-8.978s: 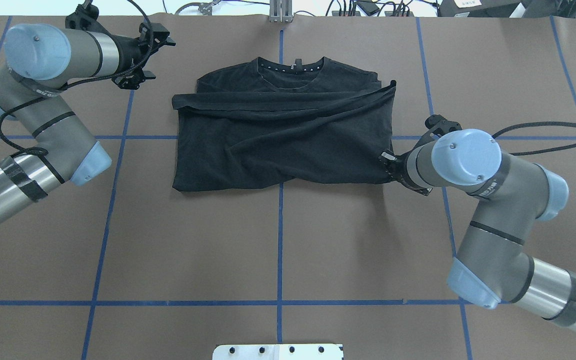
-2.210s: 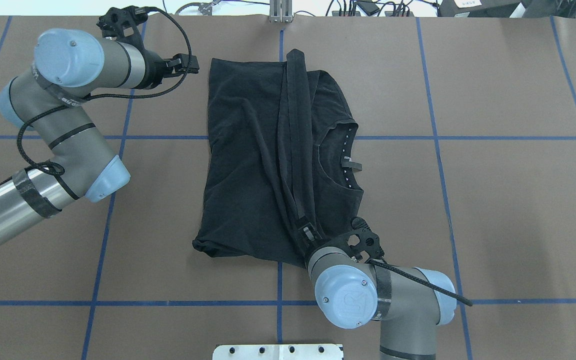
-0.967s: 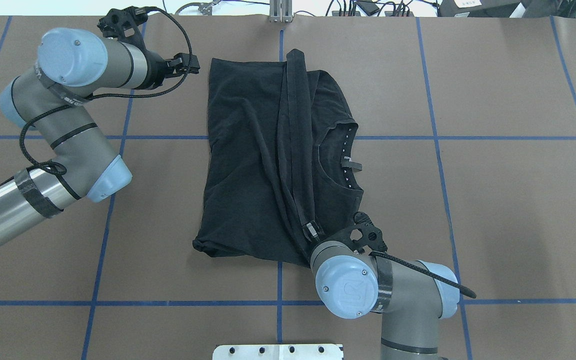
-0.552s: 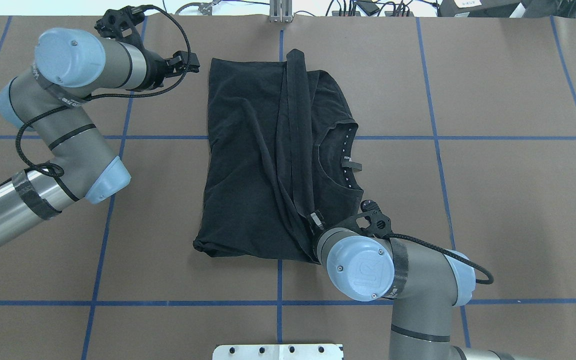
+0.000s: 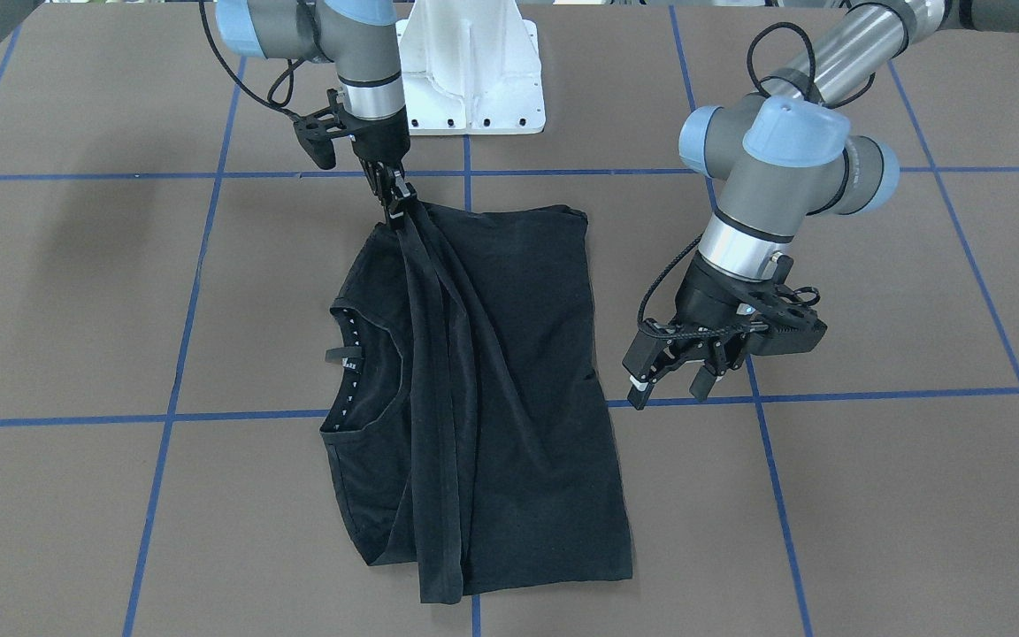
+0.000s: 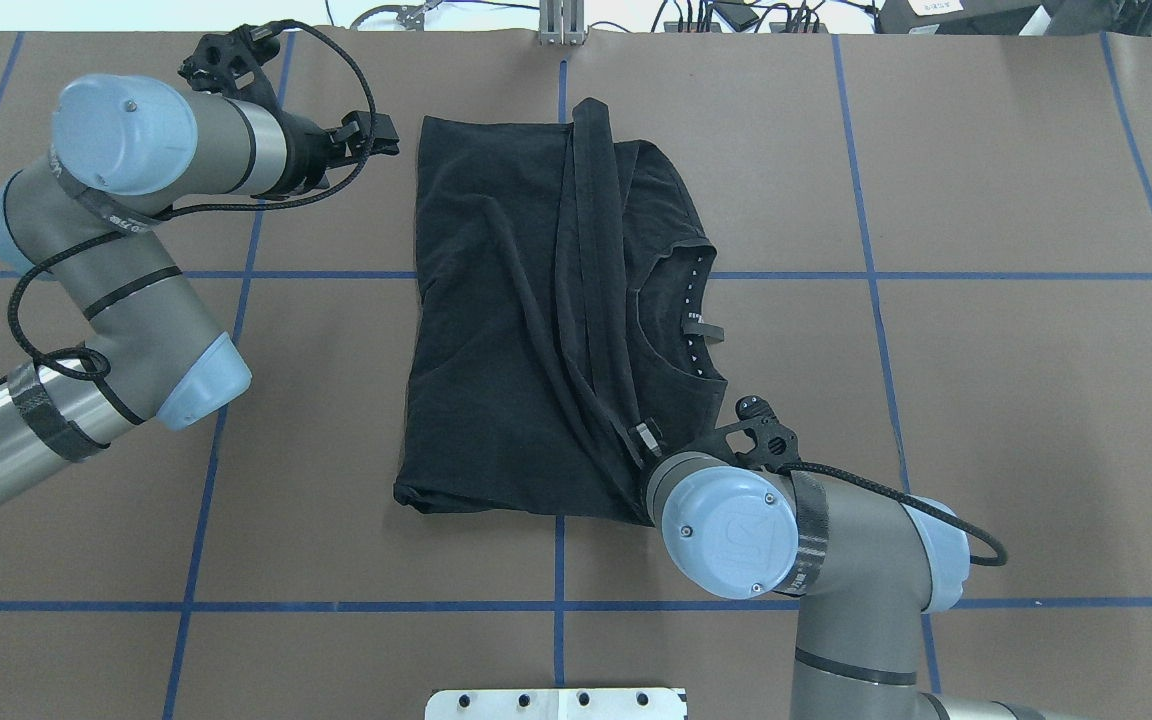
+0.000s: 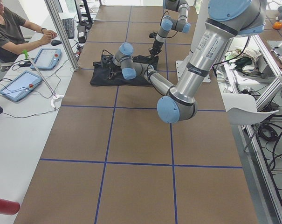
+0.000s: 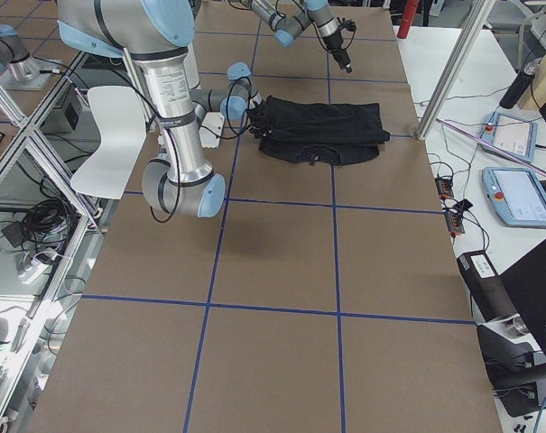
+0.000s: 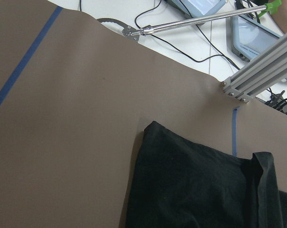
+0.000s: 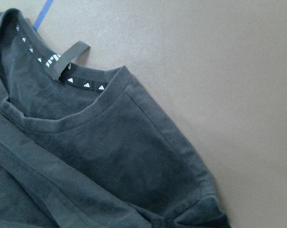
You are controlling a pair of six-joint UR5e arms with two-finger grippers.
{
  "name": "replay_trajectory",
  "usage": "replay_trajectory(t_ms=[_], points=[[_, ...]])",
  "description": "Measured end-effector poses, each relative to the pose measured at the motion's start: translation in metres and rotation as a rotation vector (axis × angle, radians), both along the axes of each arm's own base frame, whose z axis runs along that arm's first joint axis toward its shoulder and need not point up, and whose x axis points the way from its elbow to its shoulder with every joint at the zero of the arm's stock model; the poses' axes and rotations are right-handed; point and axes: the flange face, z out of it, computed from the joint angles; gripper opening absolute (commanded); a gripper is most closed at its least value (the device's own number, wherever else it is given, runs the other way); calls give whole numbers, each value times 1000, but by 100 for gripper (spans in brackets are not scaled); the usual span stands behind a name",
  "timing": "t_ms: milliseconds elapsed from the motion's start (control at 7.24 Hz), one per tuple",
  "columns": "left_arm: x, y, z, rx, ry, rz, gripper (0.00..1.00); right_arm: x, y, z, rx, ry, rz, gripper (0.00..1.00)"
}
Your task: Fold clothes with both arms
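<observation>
The brown table (image 6: 986,400) carries the black T-shirt (image 6: 496,330), folded at its centre, collar toward the robot's right. The right gripper (image 5: 398,211) pinches a taut fold at its near edge; the left gripper (image 5: 669,386) hovers spread beside the far corner

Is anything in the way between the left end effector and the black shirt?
No. Only bare table lies between the left end effector and the T-shirt; nothing visible blocks it.

Black T-shirt (image 6: 496,330) folded lengthwise at centre of table (image 6: 1016,420), collar toward right edge; hem strip pinched by right gripper (image 5: 397,205); left gripper (image 5: 669,387) spread alongside.
</observation>
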Motion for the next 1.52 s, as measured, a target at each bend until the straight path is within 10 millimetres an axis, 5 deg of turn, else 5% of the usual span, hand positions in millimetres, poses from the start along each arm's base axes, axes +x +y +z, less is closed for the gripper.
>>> replay_trajectory(t_ms=[138, 276, 552, 1519], points=[[0, 1, 0, -3, 2, 0, 100, -1, 4, 6, -1, 27, -2, 39], [0, 1, 1, -4, 2, 0, 100, -7, 9, 12, 3, 48, -1, 59], [1, 1, 1, -6, 2, 0, 100, -14, 13, 19, 14, 65, 9, 74], [2, 2, 2, -8, 1, -1, 100, -30, 21, 27, 38, 94, 15, 73]])
